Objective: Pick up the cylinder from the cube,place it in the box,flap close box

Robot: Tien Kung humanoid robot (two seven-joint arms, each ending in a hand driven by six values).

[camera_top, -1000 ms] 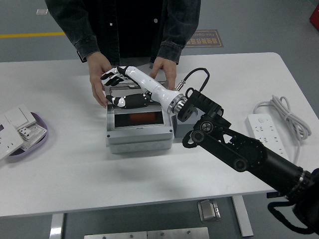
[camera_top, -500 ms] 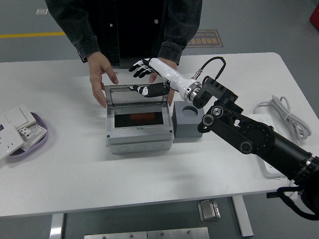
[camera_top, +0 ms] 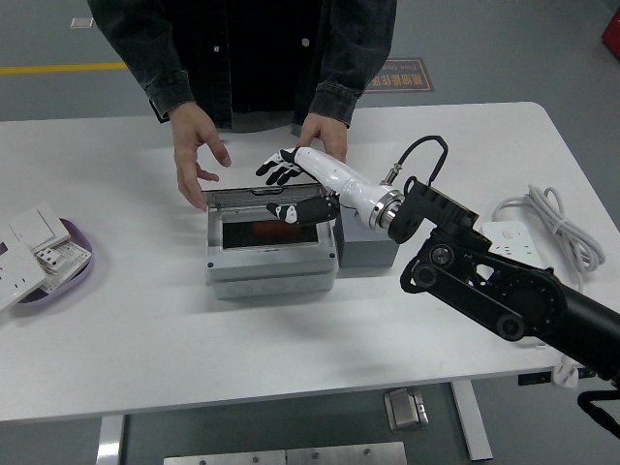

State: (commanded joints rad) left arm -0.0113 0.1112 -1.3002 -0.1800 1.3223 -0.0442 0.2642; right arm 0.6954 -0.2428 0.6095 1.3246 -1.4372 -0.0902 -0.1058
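Note:
A grey box (camera_top: 271, 271) stands at the table's middle with its clear lid (camera_top: 260, 198) tilted partway down over the opening. A red-brown cylinder (camera_top: 266, 230) lies inside. My right hand (camera_top: 291, 189) reaches over the lid's right end, fingers spread above and thumb below the lid edge, touching it. A dark grey cube (camera_top: 366, 250) stands right of the box, mostly hidden by my right wrist. A person at the far side holds one hand (camera_top: 194, 155) at the box's back left and the other hand (camera_top: 323, 139) behind my hand.
A purple tray (camera_top: 68, 276) with white switch plates sits at the left edge. A white power strip (camera_top: 518, 254) with a coiled cable lies at the right. My right forearm (camera_top: 504, 295) crosses the table's right half.
My right hand has come forward and down from behind the box onto the lid. The lid has swung down toward the opening. The cube's hole is now covered by my wrist.

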